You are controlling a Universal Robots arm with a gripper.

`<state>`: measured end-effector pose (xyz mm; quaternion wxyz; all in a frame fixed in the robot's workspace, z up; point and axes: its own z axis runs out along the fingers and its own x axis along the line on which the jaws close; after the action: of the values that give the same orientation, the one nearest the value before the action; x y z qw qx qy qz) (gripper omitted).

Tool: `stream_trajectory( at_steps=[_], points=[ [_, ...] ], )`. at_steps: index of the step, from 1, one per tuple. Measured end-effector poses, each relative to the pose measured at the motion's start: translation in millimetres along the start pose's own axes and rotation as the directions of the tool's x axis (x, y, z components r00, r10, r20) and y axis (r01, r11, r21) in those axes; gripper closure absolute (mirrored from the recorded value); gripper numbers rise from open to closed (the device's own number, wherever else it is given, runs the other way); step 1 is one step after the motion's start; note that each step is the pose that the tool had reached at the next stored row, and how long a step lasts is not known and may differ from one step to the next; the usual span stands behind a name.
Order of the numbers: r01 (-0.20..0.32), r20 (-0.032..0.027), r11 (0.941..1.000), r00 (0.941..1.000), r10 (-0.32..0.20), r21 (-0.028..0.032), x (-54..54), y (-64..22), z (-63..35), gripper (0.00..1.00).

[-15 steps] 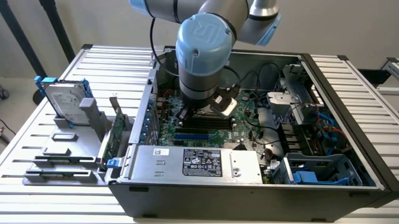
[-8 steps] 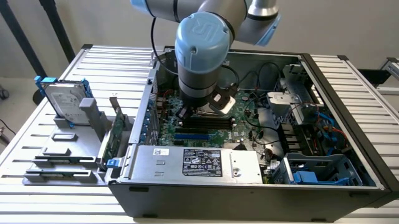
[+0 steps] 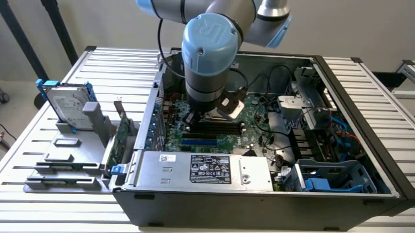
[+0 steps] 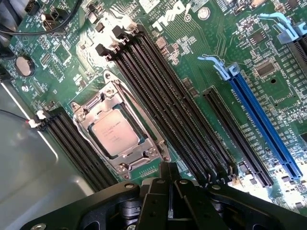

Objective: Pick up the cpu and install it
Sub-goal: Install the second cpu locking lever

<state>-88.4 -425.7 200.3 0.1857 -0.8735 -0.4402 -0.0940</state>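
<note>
A closed, empty gripper [image 4: 168, 173] is pictured poised over the motherboard [image 4: 201, 62] of an opened desktop tower [image 3: 259, 194], its fingertips drawn together just beside the socket frame [image 4: 120, 129]. The cpu [image 4: 114, 133] is seen already lying flat in the socket, silver top upward, at about ten o'clock from the fingertips in the wrist view. Nothing is held between the jaws.

For the step to be judged well done, the chip would need to lie level within the frame, square to its edges, with no corner riding up; here it appears seated evenly, though the contacts beneath cannot be checked. Any pressing should be applied straight down and lightly, since a tilted push could harm the socket. The memory slots [image 4: 163, 105] running close alongside the frame leave little room for sideways drift.

By count: one cpu and one socket frame are shown. One blue expansion slot [image 4: 261, 122] with one black slot [image 4: 232, 129] beside it is seen in full, with another blue latch [image 4: 283, 26] toward the edge. In the exterior view, one robot arm [image 3: 207, 53] is seen reaching down into the case; outside it, at nine o'clock, one hard drive [image 3: 68, 104] with blue rails is stood upright in a grey holder [image 3: 61, 165], and one green expansion card [image 3: 118, 138] is stood on edge between the holder and the case.
</note>
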Motion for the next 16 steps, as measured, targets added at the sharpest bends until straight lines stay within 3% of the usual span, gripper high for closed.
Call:
stream_trajectory(
  at_steps=[4, 16],
  points=[
    [0.0, 0.0018, 1.0, 1.0, 0.0, -0.0015, -0.6, 0.4, 1.5, 0.89],
    [0.002, -0.0007, 1.0, 1.0, -0.002, -0.005, -2.4, 1.7, 7.8, 0.89]
  ],
)
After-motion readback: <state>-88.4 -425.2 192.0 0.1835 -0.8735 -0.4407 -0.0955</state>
